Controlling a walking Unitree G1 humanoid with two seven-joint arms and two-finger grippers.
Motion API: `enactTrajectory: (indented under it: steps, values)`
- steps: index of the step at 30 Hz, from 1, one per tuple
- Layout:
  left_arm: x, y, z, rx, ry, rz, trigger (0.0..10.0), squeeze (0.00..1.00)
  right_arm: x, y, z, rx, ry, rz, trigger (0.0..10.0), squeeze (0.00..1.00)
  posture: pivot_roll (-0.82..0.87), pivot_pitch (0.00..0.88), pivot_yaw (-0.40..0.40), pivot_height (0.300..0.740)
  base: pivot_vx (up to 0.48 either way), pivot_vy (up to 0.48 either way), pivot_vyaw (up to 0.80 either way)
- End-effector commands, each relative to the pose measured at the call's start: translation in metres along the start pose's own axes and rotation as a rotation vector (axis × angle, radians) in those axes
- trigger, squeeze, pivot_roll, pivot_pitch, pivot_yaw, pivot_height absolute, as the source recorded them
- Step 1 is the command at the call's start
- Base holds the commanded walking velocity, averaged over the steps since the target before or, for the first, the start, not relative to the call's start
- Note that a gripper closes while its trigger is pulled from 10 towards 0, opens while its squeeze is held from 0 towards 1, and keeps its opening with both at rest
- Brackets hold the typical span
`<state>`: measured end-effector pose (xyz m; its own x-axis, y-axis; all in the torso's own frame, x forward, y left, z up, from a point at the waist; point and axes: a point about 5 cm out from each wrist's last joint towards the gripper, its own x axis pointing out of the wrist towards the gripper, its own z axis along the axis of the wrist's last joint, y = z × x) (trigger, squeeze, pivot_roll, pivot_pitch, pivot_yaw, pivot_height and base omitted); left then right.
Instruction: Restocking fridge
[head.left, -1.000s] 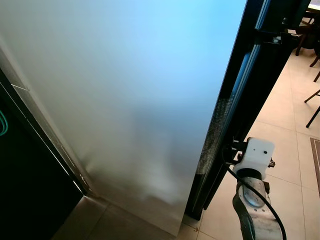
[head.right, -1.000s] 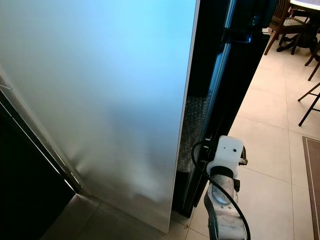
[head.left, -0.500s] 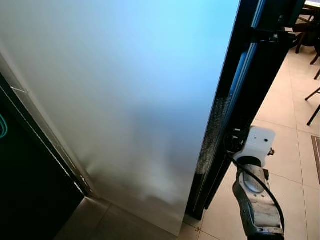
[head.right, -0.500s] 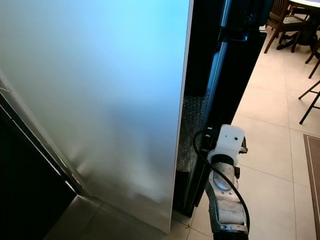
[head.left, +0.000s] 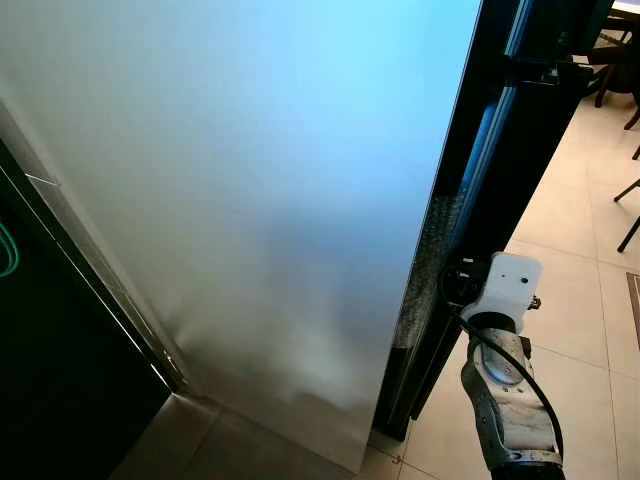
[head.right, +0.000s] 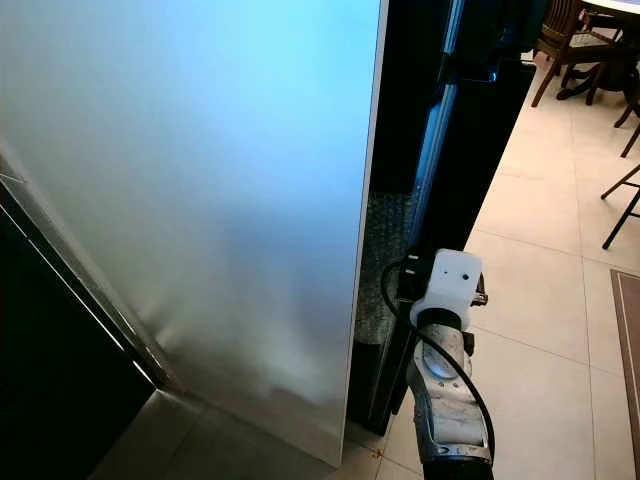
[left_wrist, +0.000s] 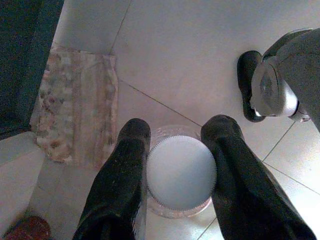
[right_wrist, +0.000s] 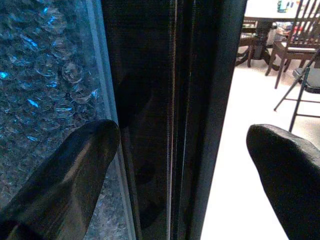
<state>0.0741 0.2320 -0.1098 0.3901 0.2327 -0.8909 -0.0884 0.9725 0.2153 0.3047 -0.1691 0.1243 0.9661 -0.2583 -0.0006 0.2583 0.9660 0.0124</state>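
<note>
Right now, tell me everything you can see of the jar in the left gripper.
The jar is seen from above in the left wrist view: a round, pale, matte lid with a finely ridged edge, and a rim of clear, glass-like body showing below it. What it holds cannot be seen. The left gripper has one black finger pressed against each side of the lid, so the jar hangs upright over the pale tiled floor, touching nothing else that can be seen.

Left gripper (left_wrist: 181, 172) closed on a white-lidded clear jar (left_wrist: 181, 171), one black finger at nine o'clock, one at three, pale tiled floor (left_wrist: 190, 55) beneath, patterned mat (left_wrist: 77, 107) at ten o'clock, robot's foot (left_wrist: 275, 85) at two o'clock
</note>
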Motion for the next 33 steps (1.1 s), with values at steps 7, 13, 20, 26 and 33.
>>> enactTrajectory:
  steps: [7,13,20,26,33]
  values:
    - [-0.001,0.001,-0.003,0.02,0.007,-0.009,10.0,0.0,0.004,0.011,-0.002,0.055,0.027,0.068,10.0,0.0,-0.07,0.0,0.039,0.74,0.0,0.0,0.0]
    - [-0.001,0.001,-0.003,0.019,0.007,-0.009,10.0,0.0,0.007,0.012,0.0,0.052,0.016,0.067,10.0,0.0,-0.07,0.0,0.04,0.74,0.0,0.0,0.0]
    - [-0.001,0.001,-0.003,0.023,0.005,-0.009,10.0,0.0,0.009,-0.001,0.003,0.042,-0.003,-0.003,10.0,0.0,-0.07,0.0,0.042,0.74,0.0,0.0,0.0]
    - [-0.001,0.002,-0.003,0.03,0.007,-0.008,10.0,0.0,0.005,-0.009,-0.001,0.037,0.006,-0.048,10.0,0.0,-0.07,0.0,0.038,0.74,0.0,0.0,0.0]
    - [-0.001,0.002,-0.004,0.04,0.01,-0.011,10.0,0.0,0.0,-0.01,-0.009,0.039,0.029,-0.053,10.0,0.0,-0.07,0.0,0.045,0.74,0.0,0.0,0.0]
